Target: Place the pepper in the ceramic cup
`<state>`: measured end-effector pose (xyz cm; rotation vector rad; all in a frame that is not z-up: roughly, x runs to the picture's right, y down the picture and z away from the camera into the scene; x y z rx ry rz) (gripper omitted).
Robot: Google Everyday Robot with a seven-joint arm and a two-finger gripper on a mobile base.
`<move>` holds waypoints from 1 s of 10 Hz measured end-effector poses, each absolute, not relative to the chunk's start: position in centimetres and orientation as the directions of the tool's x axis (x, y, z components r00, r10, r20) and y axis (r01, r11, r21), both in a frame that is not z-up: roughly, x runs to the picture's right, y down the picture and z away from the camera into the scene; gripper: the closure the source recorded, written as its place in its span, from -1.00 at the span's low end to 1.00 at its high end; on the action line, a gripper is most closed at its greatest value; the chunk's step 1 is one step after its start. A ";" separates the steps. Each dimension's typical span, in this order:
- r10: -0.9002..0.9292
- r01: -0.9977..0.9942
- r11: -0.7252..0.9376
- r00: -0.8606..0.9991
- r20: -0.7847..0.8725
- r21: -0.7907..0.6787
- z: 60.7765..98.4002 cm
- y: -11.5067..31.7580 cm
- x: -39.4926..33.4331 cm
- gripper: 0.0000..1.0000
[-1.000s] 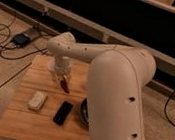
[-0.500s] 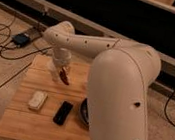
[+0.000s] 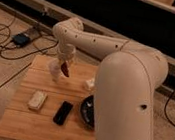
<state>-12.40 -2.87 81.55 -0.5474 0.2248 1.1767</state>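
At the gripper [image 3: 65,65]: clenched on the pepper [image 3: 66,71], pinching its upper end, with the dark red body dangling below, tip down and slightly tilted. Poised over the far left part of the wooden table [image 3: 25,124], reached from the right by the thick white arm [image 3: 128,92], bent at an elbow far and right of the grasp. Just left of the pepper, standing upright on the wood: the ceramic cup [image 3: 54,73], pale cream, close beside the gripper; hard to tell whether touching it. Pepper outside the cup, alongside its right wall. To the right of the gripper, near the far edge: 1 small white thing [image 3: 89,83], partly hidden behind the arm. Nearer, in a row across the middle of the table: 1 pale rectangular block [image 3: 37,100] at left, 1 black remote [image 3: 63,113] in the middle, 1 black bowl [image 3: 87,111] at right, half covered by the arm. Block and remote apart; remote just beside the bowl. On the floor at far left: black cables [image 3: 3,49] and 1 small dark box [image 3: 21,39].
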 end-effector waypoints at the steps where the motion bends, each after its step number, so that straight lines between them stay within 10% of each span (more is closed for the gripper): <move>1: 0.814 -0.914 0.280 0.389 -0.431 -0.295 81.8 -3.4 -12.8 1.00; 10: 0.851 -0.876 0.327 0.436 -0.291 -0.355 83.9 -6.6 -17.7 1.00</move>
